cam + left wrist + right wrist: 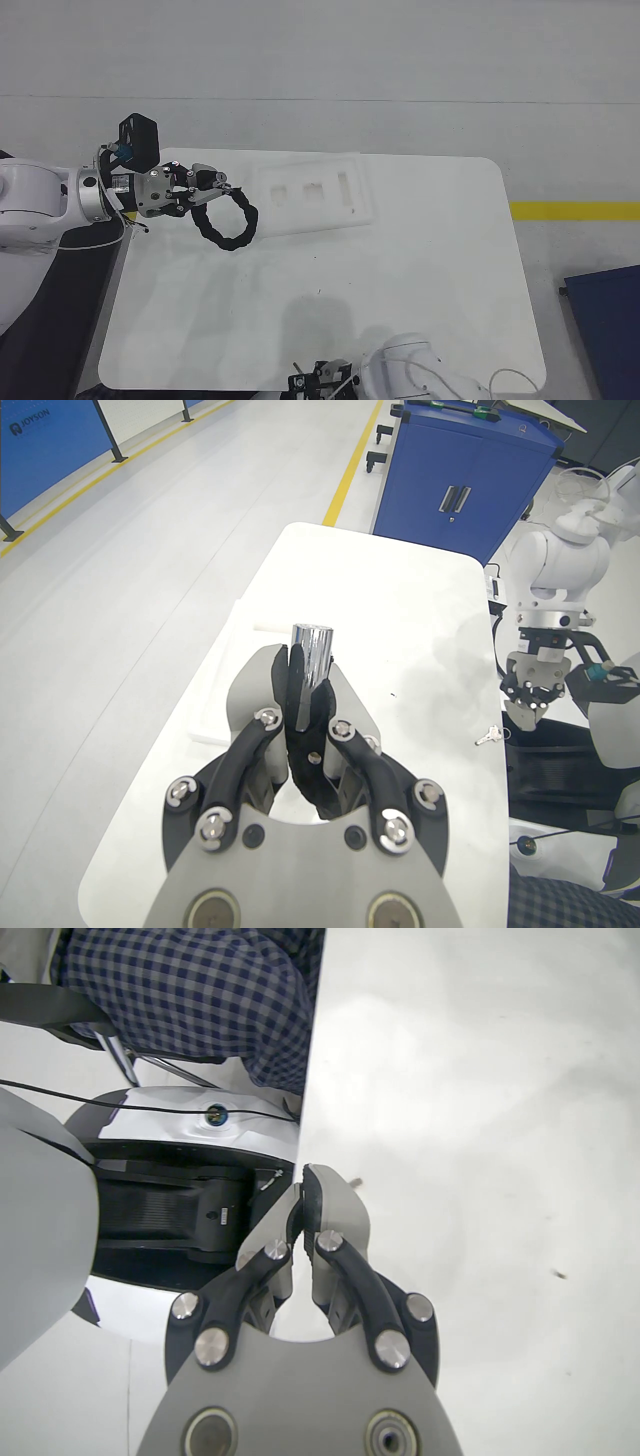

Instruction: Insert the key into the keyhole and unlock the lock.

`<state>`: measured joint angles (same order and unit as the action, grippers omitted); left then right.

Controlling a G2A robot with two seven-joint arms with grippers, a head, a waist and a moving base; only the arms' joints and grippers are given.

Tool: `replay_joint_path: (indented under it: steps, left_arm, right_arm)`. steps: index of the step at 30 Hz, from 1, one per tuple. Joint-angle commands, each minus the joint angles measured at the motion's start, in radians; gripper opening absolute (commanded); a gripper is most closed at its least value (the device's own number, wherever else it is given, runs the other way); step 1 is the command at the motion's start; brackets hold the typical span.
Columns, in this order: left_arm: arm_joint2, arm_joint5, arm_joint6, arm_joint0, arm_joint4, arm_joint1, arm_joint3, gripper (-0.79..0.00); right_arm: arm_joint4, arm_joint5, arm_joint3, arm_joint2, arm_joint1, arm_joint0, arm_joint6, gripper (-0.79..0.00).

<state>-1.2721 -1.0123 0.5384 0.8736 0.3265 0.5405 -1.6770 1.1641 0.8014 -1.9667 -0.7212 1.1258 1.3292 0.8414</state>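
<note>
Hanging from the left claw (222,186), the lock (311,660) has its chrome cylinder clamped between the closed fingers, and its black cable loop (228,243) droops just beside the white foam tray (315,190). The key (489,736) lies on the bench (420,270), well apart from the tray at the edge nearest the robot. The right claw (525,720) sits just beside the key, fingers pressed together on nothing.
</note>
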Motion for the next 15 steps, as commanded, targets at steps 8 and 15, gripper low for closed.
replay_joint_path:
  steps: [8, 15]
  left_arm:
    - [0.0, 0.0, 0.0, 0.0, 0.0, 0.0, 0.0, -0.785]
    - [0.0, 0.0, 0.0, 0.0, 0.0, 0.0, 0.0, -0.785]
  right_arm:
    - [-0.015, -0.044, 0.06, 0.077, 0.018, -0.051, 0.015, -0.677]
    - [-0.019, -0.013, 0.075, 0.119, 0.022, -0.079, 0.043, -0.52]
